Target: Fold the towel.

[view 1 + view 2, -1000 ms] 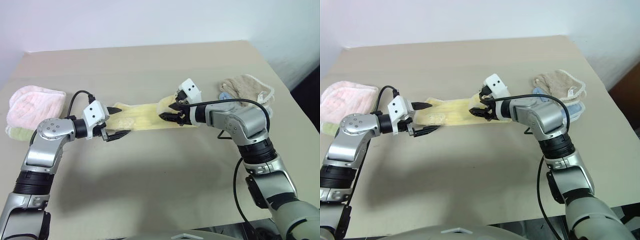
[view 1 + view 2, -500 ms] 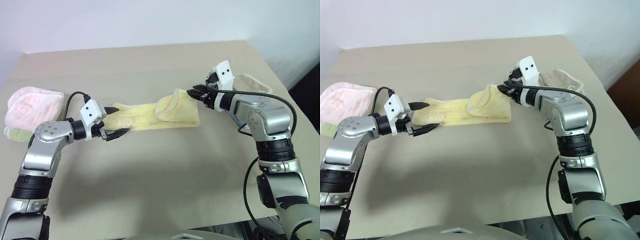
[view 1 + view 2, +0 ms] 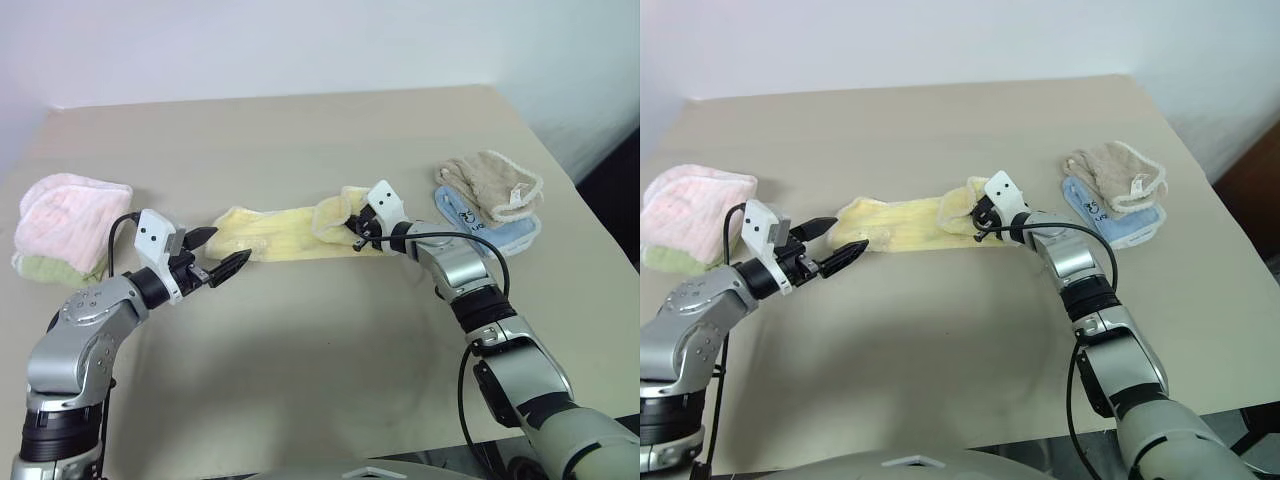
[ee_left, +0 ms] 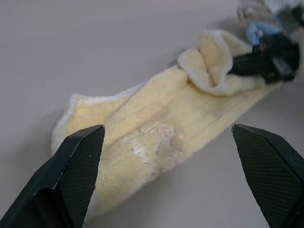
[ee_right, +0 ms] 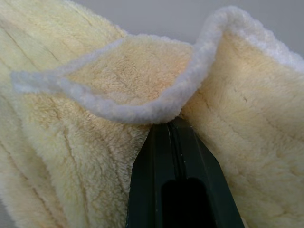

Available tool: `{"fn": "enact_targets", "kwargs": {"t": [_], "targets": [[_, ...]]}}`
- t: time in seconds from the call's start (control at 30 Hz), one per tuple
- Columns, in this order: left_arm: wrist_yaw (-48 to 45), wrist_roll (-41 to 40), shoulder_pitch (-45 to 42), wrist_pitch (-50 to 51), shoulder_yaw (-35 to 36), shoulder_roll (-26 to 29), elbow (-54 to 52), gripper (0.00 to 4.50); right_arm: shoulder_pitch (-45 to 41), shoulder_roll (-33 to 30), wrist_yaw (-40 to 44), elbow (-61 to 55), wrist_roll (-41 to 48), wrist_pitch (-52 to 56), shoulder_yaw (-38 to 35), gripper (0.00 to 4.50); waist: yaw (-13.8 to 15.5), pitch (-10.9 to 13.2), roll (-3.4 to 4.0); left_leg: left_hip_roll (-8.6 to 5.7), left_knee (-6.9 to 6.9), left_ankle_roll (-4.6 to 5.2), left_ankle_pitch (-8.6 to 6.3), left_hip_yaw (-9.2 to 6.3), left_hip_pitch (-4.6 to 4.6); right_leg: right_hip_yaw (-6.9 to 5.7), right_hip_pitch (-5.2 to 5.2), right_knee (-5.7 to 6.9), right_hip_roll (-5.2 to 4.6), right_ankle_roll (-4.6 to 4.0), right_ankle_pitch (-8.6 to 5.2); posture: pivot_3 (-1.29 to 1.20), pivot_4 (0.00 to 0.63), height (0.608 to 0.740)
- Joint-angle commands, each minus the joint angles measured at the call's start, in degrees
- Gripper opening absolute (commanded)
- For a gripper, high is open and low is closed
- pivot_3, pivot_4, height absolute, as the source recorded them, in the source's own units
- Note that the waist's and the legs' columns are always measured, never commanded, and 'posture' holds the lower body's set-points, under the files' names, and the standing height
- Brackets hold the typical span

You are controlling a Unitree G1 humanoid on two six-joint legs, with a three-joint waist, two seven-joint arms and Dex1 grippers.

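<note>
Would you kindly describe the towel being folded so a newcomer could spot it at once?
On the beige table, look at the middle, between the pink towel and the tan towel. The towel is the long pale yellow strip with one end curled up.

Pale yellow terry towel (image 3: pixel 285 232), bunched lengthwise mid-table, right end curled upward.

right tool (image 3: pixel 358 234) dropped back onto the towel (image 3: pixel 285 231) and closed, left tool (image 3: pixel 215 262) drawn back
</note>
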Motion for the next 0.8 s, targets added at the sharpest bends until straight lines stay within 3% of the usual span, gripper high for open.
{"fn": "enact_targets", "kwargs": {"t": [0.03, 0.3, 0.47, 0.67, 0.8], "targets": [[5.1, -3.7, 2.1, 4.1, 3.8, -0.9, -5.9, 4.50, 0.8, -1.0, 2.0, -2.5, -0.7, -2.3, -1.2, 0.01, 0.0, 0.0, 0.00, 0.00, 0.00, -0.06, -0.03, -0.02, 0.09, -0.01, 0.10, 0.00, 0.00, 0.00, 0.00, 0.00, 0.150, 0.728], [21.7, -14.2, 5.3, 16.7, 9.0, -8.7, -12.3, 4.50, 3.2, -8.5, 11.9, -21.4, 1.5, -2.4, -2.1, 0.01, 0.2, 0.0, 0.03, 0.00, -0.01, 0.00, 0.03, -0.05, 0.07, -0.01, 0.07, -0.01, 0.03, 0.01, -0.01, 0.00, 0.150, 0.728], [42.6, -33.1, 4.5, 21.8, 15.1, -20.4, -8.5, 4.50, 4.0, -15.4, 16.4, -23.4, -2.1, -4.5, -0.9, 0.01, 0.6, 0.0, -0.04, 0.00, 0.03, -0.08, -0.02, -0.10, 0.12, -0.06, 0.17, -0.05, 0.00, 0.02, -0.01, 0.00, 0.150, 0.728], [59.2, -46.9, 1.1, 19.2, 12.5, -24.1, -3.2, 4.50, 2.7, -14.8, 15.4, -22.5, -1.9, -4.3, -2.2, 0.01, 0.5, 0.0, -0.06, 0.01, 0.02, -0.14, 0.00, -0.10, 0.15, -0.04, 0.18, -0.01, 0.01, 0.02, -0.01, 0.00, 0.150, 0.728], [65.8, -49.4, -2.0, 17.6, 10.0, -23.8, 2.1, 4.50, 3.8, -14.8, 15.9, -25.4, -0.7, -2.8, -2.5, 0.01, 0.6, 0.0, -0.08, -0.02, 0.03, -0.11, 0.02, -0.10, 0.14, -0.04, 0.19, -0.02, 0.00, 0.02, -0.01, 0.00, 0.150, 0.728]]}}
